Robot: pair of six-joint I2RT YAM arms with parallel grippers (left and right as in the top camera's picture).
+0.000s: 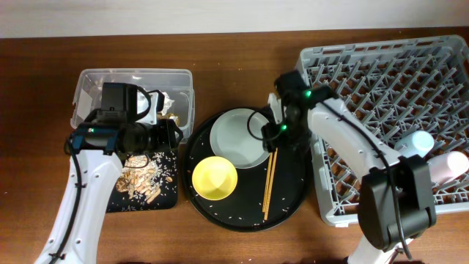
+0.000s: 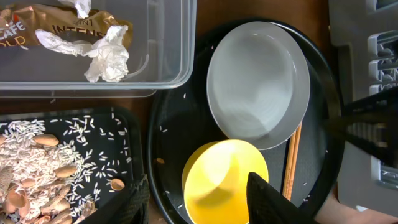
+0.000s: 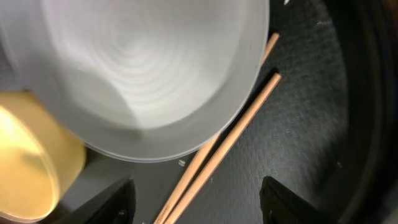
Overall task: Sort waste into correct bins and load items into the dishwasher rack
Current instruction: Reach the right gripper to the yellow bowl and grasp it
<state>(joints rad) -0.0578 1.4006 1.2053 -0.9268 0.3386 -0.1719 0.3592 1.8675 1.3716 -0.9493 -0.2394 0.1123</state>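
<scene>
The grey-green plate (image 1: 238,137) and the yellow bowl (image 1: 214,177) sit on the round black tray (image 1: 293,198), with the wooden chopsticks (image 1: 269,183) to their right. My right gripper (image 1: 279,138) is open just above the chopsticks' far end (image 3: 217,155), beside the plate (image 3: 137,74). My left gripper (image 1: 170,136) is open and empty between the bins and the tray, its fingers high and left of the bowl (image 2: 224,180). White tissue (image 2: 102,50) and the brown-gold wrapper (image 2: 37,18) lie in the clear tub (image 1: 84,84). Rice scraps (image 2: 43,155) lie in the shallow black tray (image 1: 170,199). The blue cup (image 1: 419,141) and pink cup (image 1: 448,166) lie in the grey rack (image 1: 381,81).
Loose rice grains dot the round tray's floor (image 2: 165,130). The rack's near wall (image 1: 330,209) stands close to the right of the tray. Brown table shows in front and behind.
</scene>
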